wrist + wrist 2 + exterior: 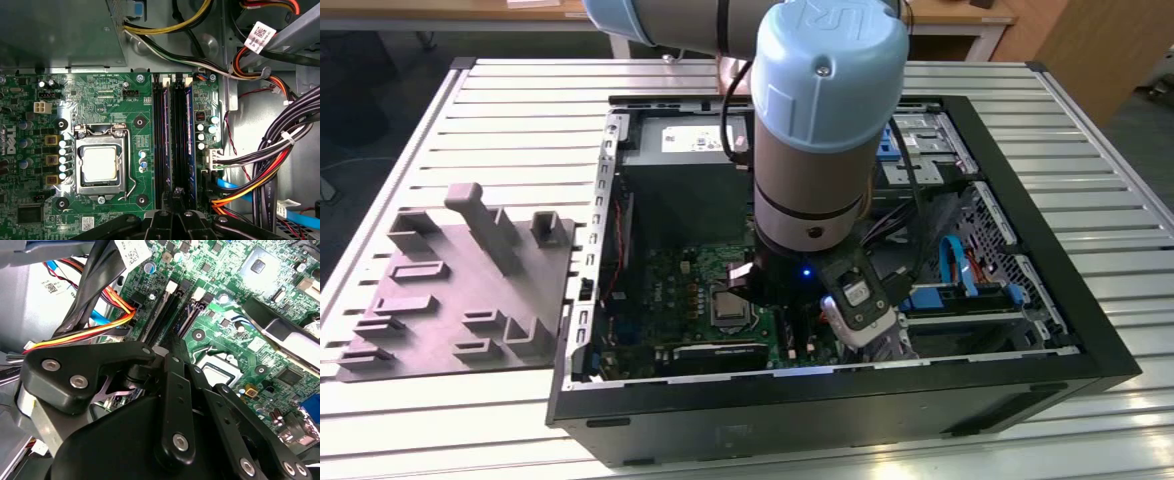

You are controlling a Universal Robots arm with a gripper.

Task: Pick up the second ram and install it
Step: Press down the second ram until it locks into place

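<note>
The arm (811, 130) reaches down into the open computer case (1067, 330) on the slatted metal table (520, 110), its gripper (861, 315) low over the green board (680, 290) near the case's front edge. In the first wrist view the black gripper (175, 192) sits right at the end of the memory slots (162, 135), beside the processor socket (99, 165). A memory stick, dark blue, stands on edge in one slot (189, 135), just beside the bundle of coloured cables (260, 175). Whether this is the second ram or the first one I can't say for sure. In the second wrist view the gripper's black linkage (177, 405) blocks the fingertips, so I cannot tell how far they are open or whether they grip anything. A grey parts tray (454, 290) lies on the table at the exterior view's left, apart from the case
</note>
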